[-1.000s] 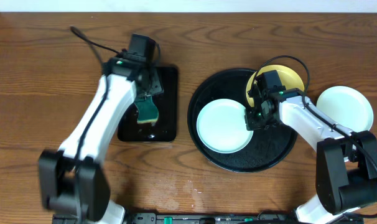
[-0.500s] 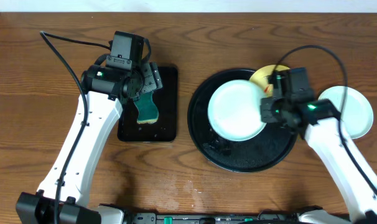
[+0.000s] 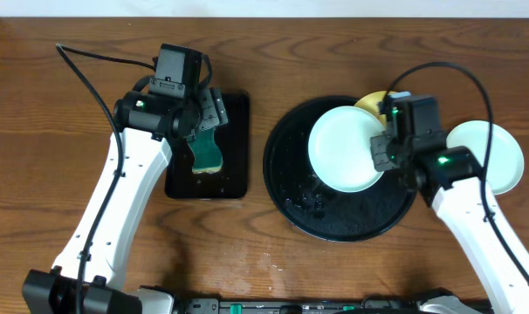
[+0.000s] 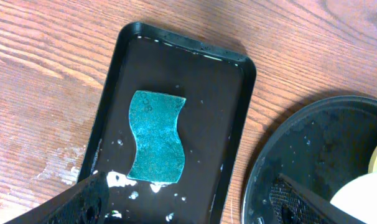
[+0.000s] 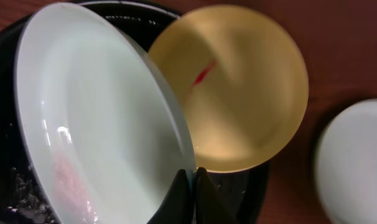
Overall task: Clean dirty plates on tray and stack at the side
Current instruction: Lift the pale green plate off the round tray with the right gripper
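The round black tray (image 3: 334,218) lies right of centre. My right gripper (image 3: 382,150) is shut on the rim of a pale blue plate (image 3: 343,148) and holds it lifted and tilted above the tray; the pinch shows in the right wrist view (image 5: 191,180), plate (image 5: 95,124). A yellow plate (image 3: 374,102) with a red smear lies at the tray's back rim, clear in the right wrist view (image 5: 238,87). Another pale blue plate (image 3: 500,148) rests on the table to the right. My left gripper (image 4: 188,205) is open and empty above the green sponge (image 4: 157,137).
The green sponge (image 3: 206,153) lies in a wet rectangular black tray (image 3: 234,174) on the left, also seen in the left wrist view (image 4: 226,112). Water drops lie on the round tray's floor. Bare wooden table surrounds both trays.
My right gripper has lifted the pale blue plate off the tray floor and carried it rightward toward the tray's right side. The left arm rose off the sponge and then stayed still.
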Controlling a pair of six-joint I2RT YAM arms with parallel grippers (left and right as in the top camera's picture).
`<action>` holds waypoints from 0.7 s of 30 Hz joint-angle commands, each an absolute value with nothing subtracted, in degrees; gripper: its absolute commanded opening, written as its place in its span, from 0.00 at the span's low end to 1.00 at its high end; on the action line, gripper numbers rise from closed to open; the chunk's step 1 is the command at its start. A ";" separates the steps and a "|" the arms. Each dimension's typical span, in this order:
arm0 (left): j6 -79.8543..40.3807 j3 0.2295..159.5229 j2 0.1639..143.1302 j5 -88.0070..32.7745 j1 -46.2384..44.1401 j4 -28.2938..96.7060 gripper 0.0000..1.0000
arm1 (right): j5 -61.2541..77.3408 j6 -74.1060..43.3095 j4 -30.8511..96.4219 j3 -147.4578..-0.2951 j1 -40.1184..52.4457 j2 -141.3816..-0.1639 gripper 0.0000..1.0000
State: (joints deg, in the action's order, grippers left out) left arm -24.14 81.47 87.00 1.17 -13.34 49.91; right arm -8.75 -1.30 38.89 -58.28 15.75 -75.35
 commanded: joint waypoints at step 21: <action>-24.03 82.30 87.13 0.62 -13.34 50.11 0.84 | -45.58 17.19 36.12 -60.10 43.09 -65.52 0.01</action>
